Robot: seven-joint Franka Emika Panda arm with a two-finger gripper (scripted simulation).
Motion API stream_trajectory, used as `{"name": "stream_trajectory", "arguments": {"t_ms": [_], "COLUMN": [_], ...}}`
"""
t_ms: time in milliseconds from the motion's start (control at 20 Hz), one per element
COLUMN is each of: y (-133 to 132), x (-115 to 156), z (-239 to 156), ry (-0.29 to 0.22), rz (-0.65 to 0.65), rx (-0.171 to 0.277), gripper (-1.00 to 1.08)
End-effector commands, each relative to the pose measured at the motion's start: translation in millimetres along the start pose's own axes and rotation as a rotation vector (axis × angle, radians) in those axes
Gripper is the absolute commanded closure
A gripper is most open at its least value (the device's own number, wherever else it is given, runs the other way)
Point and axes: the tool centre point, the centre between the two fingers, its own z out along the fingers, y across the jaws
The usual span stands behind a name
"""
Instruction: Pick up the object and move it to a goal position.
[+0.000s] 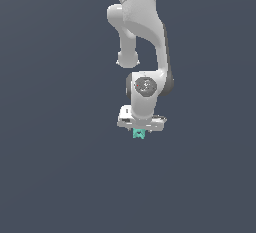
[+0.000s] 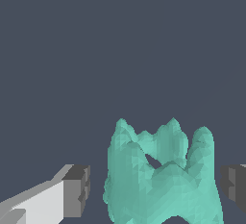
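Your pincer (image 2: 153,184) stands wide: in the wrist view a dark grey pad (image 2: 77,190) shows on one side of the teal-green object (image 2: 161,180) and the other pad (image 2: 235,187) on the far side, each with a visible strip of bare background between pad and piece. Neither pad touches it. The object sits between the two fingers, clearly closer to the right-hand one in the wrist view, its stubby prongs pointing away from the camera and a small hole showing near its middle. In the exterior view the white arm (image 1: 142,32) hangs down from the top of the frame, wrist pointed downward, and the gripper (image 1: 140,127) hovers directly over the piece; only a small teal sliver of the object (image 1: 139,134) pokes out below the hand's flat grey edge. The piece is plainly narrower than the hand above it. Ground (image 1: 50,177) is uniform dark slate; you cannot tell from either view whether the fingertips reach it.
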Motion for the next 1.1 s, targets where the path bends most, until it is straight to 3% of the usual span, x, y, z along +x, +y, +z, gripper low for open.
{"name": "stream_trajectory", "arguments": {"t_ms": [0,650,850,1050], "y": [0,-3,-17,-42], "x": [1,5,20,43], "z": [1,-4,-24,-60], "ry": [0.002,0.016,0.073,0.171], "rz": [0.000,-0.005,-0.030,-0.073], "rx": [0.000,0.005,0.024,0.058], "gripper": [1.08,1.08,1.08,1.08]}}
